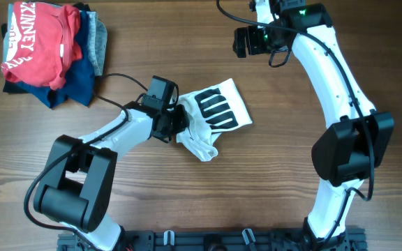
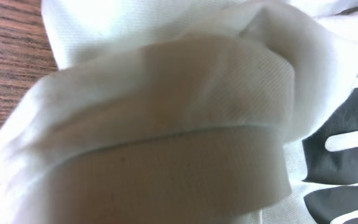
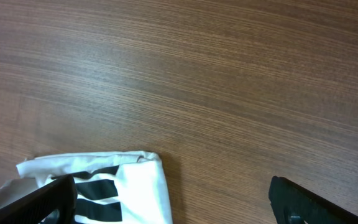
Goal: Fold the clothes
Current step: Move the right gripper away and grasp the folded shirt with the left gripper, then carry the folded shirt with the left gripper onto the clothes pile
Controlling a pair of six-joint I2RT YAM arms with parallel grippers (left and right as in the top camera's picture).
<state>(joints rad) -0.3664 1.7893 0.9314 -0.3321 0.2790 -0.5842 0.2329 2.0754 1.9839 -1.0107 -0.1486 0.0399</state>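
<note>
Plainly, the only writing that can be read is on the red T-shirt (image 1: 40, 45) at the far left corner of the table (image 1: 292, 209): white capitals spelling "KINNEY", with more letters lost in the folds. It lies on top of a heap of navy and grey garments (image 1: 82, 70).

The white T-shirt (image 1: 215, 115) lies near the middle of the table, well apart from that heap, gathered into a compact, nearly square bundle turned a little off the table's edges. Its printed side faces up. The black lettering (image 1: 218, 106) shows only as thick bars side by side, and no word can be made out. A crumpled tail of plain white cloth trails from the bundle toward the near edge of the table.

The left end effector (image 1: 178, 120) is right at the bundle's left edge, touching the cloth. Its wrist view is filled with white folds and a bit of black print at the right, so whether its fingers are clamped on the fabric cannot be told.

The right end effector (image 3: 171, 198) hangs over bare wood beyond the bundle's far side, fingers (image 3: 39, 200) spread wide with nothing between them. One folded corner of the shirt is just inside its wrist view.
</note>
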